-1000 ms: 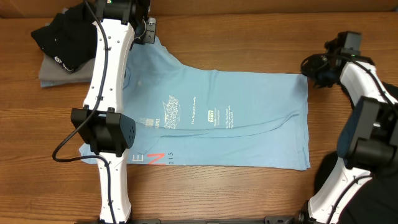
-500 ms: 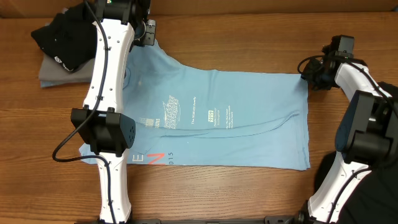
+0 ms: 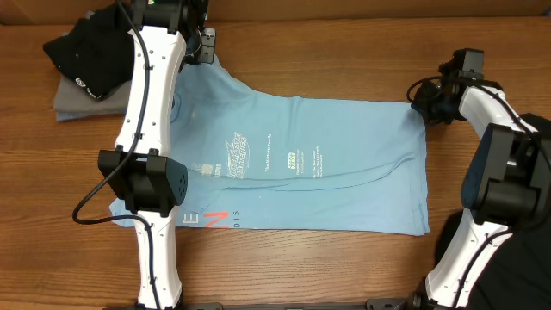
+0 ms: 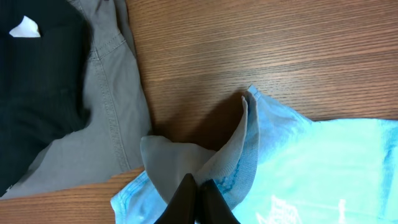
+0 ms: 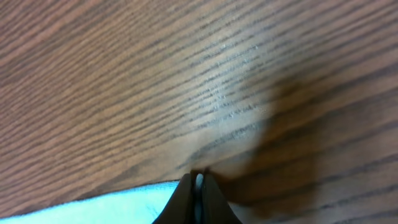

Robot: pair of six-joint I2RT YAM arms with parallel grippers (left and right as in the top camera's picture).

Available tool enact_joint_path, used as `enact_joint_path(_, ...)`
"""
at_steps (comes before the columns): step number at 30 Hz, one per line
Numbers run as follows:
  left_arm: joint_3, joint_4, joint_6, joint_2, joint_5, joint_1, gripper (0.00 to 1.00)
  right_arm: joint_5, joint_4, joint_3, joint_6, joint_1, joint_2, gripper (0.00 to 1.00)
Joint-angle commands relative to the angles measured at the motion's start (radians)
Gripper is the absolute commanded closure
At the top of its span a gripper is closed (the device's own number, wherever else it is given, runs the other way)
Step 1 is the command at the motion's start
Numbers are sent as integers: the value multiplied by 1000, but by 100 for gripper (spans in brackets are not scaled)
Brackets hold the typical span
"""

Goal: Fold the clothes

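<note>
Left fingers pinch shut on a far corner of the light blue T-shirt; right fingers clamp its opposite far corner. It lies on the bench, unfolded, its far left corner held up; a black garment waits nearby.

Robot lab bench, wood-grain table, left arm and right arm rising from its edge.
</note>
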Motion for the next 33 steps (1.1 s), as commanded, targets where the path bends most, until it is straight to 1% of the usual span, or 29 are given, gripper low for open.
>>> enact_joint_path(1, 29, -3, 23, -45, -21, 7, 96, 2, -32, 2, 0, -24, -22, 96)
enact_joint_path(7, 29, -51, 15, -116, -32, 7, 96, 2, -123, 2, 0, -45, -163, 96)
enact_joint_path(12, 29, -151, 15, -168, -53, 8, 96, 2, -204, 2, 0, -45, -267, 96)
enact_joint_path(18, 29, -290, -23, -185, -141, 26, 96, 3, -330, 2, 0, -46, -359, 96)
enact_joint_path(23, 29, -290, -22, -196, -67, 52, 96, 7, -473, 2, 0, -46, -371, 96)
enact_joint_path(26, 24, -290, -14, -227, -48, 59, 96, 7, -547, 2, 0, -45, -373, 96)
enact_joint_path(29, -32, -290, 5, -290, -49, 59, 96, 7, -592, 2, -2, -45, -375, 96)
enact_joint_path(33, -210, -290, 5, -407, -65, 65, 96, 11, -666, 2, -2, -45, -376, 96)
